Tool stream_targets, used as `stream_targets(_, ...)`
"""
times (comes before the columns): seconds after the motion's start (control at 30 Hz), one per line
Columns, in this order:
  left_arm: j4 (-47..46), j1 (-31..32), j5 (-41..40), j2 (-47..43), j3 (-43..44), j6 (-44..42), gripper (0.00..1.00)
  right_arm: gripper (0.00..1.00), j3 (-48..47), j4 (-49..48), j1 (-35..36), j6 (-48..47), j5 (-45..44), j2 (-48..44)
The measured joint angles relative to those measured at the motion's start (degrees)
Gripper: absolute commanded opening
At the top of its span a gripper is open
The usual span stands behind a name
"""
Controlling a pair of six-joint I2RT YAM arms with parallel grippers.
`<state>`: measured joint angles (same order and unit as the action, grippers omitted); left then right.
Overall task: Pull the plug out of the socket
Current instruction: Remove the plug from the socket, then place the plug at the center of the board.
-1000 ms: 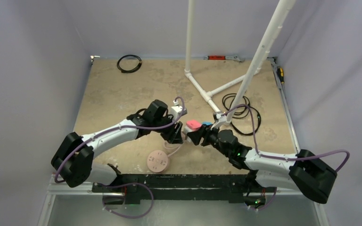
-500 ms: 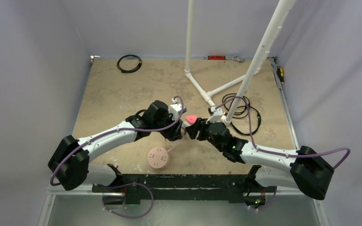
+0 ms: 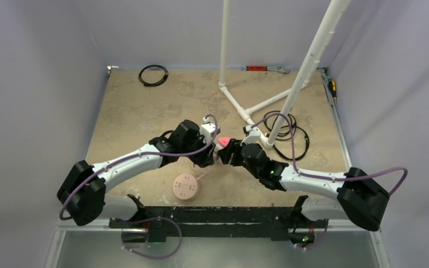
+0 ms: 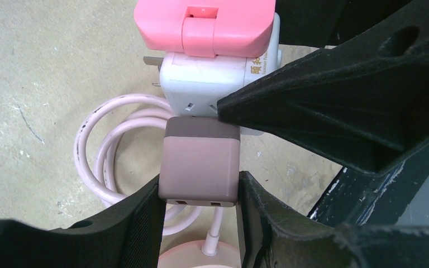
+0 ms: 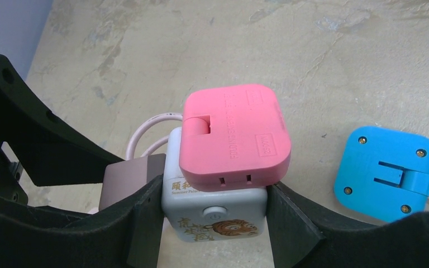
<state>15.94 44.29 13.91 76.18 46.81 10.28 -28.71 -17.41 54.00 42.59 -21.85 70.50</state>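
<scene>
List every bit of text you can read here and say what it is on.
"頤和" with small "Summer Pa…", cut off: gold print on the socket.
Larger gold characters lower on the socket: too ornate to read.
Raised lettering on the plug: too faint to read.

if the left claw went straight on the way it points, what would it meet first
Probably the socket, right ahead: the left claw is shut on a mauve block butting against it. Depth is hard to judge.
</scene>
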Motion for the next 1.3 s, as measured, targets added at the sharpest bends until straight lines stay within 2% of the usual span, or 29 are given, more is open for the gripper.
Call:
stream_targets(0.23, -0.22, -3.50, 8.81, 0.07, 0.00, 0.13, 0.00, 0.00, 5.73, -8.52, -1.03, -0.63, 3.39, -2.32)
stream_targets(0.5, -0.81, -4.90, 16.79, 0.20, 0.00, 0.24, 0.00, 0.00, 9.79, -11.34, -4.11, -4.02, 7.26, -4.50)
stream_targets(0.8, -0.87, -4.85, 17.31, 0.15, 0.00, 0.15, 0.00, 0.00, 9.88, -11.89, -4.37, -4.72, 7.54, -5.44)
stream_targets(0.93, -1.77, -4.00, 13.70, -3.87, -0.02, 0.55, 0.00, 0.00, 8.68, -9.51, -4.52, -4.79, 6.21, -5.16)
stream_targets(1.07, -3.67, 0.31, 7.82, -8.11, -0.50, 3.76, 0.00, 0.00, 4.09, -7.30, -5.57, -5.42, 5.35, -3.30)
stream_targets(1.3, -17.40, 7.89, -6.84, -13.09, -10.29, 14.49, 0.00, 0.00, -2.47, -5.33, -9.46, -6.84, 5.68, 1.36)
